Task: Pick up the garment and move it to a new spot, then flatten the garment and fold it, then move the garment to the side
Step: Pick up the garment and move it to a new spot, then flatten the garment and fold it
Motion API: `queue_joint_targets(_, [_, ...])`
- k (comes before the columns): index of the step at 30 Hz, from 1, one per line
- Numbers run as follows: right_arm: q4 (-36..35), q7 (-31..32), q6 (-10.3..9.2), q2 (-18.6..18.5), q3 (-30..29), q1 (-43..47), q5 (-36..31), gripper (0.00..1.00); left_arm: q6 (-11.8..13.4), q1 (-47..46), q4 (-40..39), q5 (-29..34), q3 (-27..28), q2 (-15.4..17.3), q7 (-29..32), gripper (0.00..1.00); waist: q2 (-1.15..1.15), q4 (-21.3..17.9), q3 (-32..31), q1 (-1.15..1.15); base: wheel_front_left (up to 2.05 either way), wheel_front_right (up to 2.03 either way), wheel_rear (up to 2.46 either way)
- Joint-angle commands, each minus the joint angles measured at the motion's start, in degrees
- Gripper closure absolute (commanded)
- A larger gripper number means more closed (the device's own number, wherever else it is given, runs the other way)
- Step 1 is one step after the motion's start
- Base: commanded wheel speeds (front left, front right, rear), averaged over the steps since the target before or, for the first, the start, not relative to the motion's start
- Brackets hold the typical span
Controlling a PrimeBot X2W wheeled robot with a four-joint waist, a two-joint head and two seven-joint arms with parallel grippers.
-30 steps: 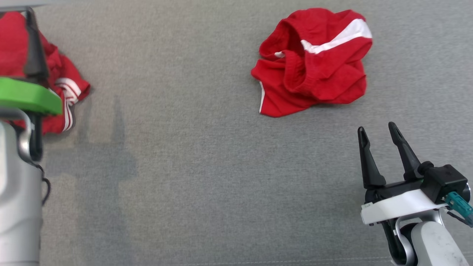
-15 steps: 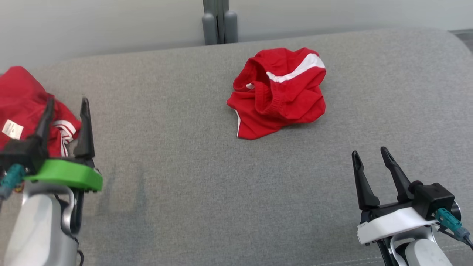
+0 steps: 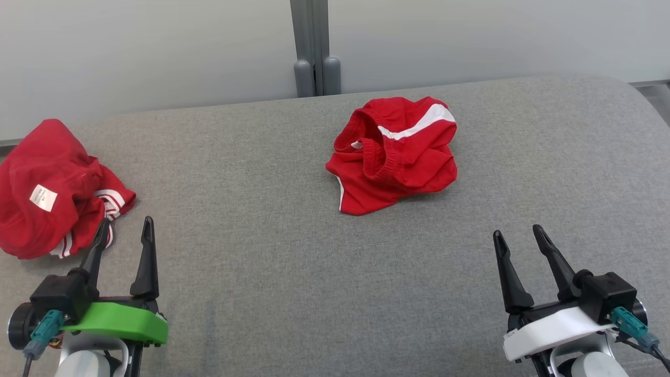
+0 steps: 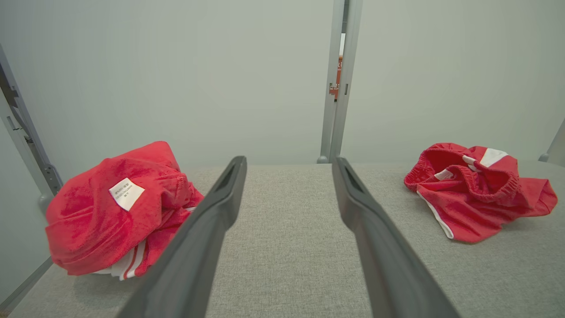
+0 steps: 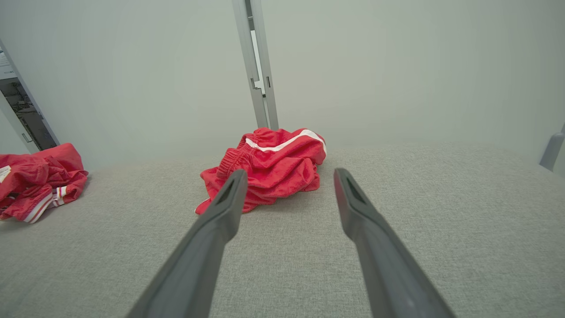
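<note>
I am seeing a coarse, matt woven cloth on the grey padded surface. The red garment is showing as soft, dull fabric, its waistband gathered and ribbed. The other red garment is looking like the same matt cloth and is carrying a papery white label. My left gripper and right gripper are reading as dark matt plastic, and the green bracket and white bracket are looking like smooth plastic.

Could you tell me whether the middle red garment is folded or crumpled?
Crumpled: the red garment lies bunched in a rumpled heap, with no flat, squared layers.
</note>
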Motion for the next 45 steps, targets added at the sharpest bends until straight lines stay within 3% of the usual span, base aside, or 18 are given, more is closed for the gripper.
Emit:
queue_joint_targets(1, [0.0, -0.2, 0.01, -0.1, 0.0, 0.6, 0.4, 0.00, -0.1, 1.3, -0.4, 0.3, 0.5, -0.1, 0.0, 0.00, 0.00, 0.2, -0.3, 0.00, 0.00, 0.00, 0.00])
queue_joint_targets(16, [-0.9, 0.6, 0.01, 0.0, -0.6, 1.4, 0.4, 0.00, -0.1, 5.7, -4.7, 0.2, 0.4, -0.3, 0.0, 0.00, 0.00, 0.7, -0.4, 0.00, 0.00, 0.00, 0.00])
queue_joint_targets(45, [-1.0, 0.7, 0.01, 0.4, -0.7, 1.6, 0.2, 0.00, -0.1, 5.8, -3.6, -0.5, -0.1, 0.1, 0.0, 0.00, 0.00, 1.3, -0.6, 0.00, 0.00, 0.00, 0.00])
